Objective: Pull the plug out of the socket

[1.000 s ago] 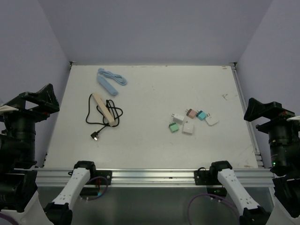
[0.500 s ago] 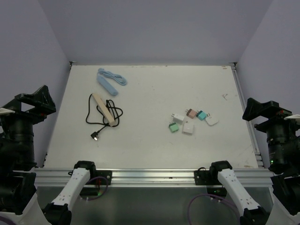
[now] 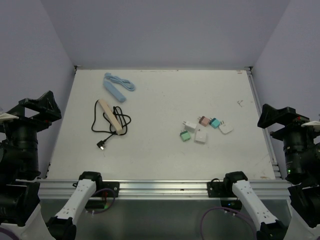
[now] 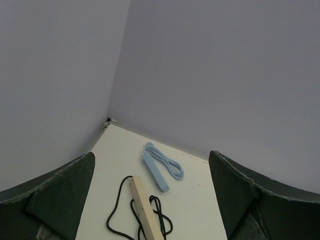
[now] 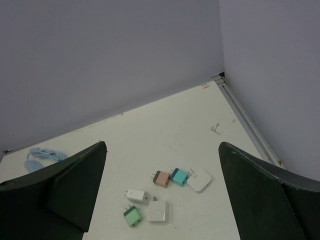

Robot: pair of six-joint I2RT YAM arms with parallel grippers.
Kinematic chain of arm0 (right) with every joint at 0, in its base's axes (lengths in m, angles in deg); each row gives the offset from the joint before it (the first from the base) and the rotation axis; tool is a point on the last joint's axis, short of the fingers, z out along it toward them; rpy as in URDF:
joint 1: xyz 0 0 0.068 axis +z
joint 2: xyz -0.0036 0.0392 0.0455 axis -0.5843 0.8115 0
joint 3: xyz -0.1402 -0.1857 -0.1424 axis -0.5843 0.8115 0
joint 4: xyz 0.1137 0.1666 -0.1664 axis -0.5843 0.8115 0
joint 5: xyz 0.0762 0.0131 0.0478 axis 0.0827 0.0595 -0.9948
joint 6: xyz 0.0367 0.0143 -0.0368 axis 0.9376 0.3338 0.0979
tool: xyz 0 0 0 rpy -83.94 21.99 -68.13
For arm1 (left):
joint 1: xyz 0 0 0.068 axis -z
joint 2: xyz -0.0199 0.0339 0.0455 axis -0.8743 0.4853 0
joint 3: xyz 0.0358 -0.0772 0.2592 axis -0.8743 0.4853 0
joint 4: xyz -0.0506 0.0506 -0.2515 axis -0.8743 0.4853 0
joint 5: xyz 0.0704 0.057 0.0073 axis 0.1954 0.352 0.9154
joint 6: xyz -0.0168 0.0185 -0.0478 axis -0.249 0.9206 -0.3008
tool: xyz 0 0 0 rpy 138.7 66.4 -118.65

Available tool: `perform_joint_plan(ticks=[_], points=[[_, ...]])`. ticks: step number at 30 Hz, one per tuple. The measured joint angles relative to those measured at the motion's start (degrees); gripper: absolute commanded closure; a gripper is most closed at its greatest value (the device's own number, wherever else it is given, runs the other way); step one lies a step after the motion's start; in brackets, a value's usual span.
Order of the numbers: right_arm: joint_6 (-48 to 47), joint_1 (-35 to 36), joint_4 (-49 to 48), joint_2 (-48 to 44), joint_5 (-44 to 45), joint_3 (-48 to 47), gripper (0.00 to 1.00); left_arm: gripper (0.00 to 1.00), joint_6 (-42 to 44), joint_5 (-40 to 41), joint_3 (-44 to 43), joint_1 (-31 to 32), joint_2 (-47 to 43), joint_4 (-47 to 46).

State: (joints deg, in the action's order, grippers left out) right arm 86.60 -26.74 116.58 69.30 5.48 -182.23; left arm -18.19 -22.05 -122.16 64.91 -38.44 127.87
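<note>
Both arms have only wobbled a tiny bit at the sides, and nothing on the table (image 3: 160, 160) has moved. My left gripper (image 3: 39, 106) hangs by the left edge and my right gripper (image 3: 278, 116) by the right edge. Both have their fingers spread wide and hold nothing.

The tan socket strip (image 3: 111, 115) lies on the left part of the table, with its black cord (image 3: 101, 145) looped around it. A blue strip (image 3: 114, 90) lies behind it. Some small plugs (image 3: 200, 136) lie loose on the right side.

I cannot tell if a plug sits in the tan strip. I think the job has not started yet. Reaching, grabbing and pulling are all still left.
</note>
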Motion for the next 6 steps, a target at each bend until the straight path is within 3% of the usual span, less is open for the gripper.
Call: perform_joint_plan(ticks=[6], points=[[-0.17, 0.0, -0.02, -0.07, 0.0, 0.87, 0.01, 0.0, 0.0, 0.0, 0.59, 0.0, -0.07, -0.04]])
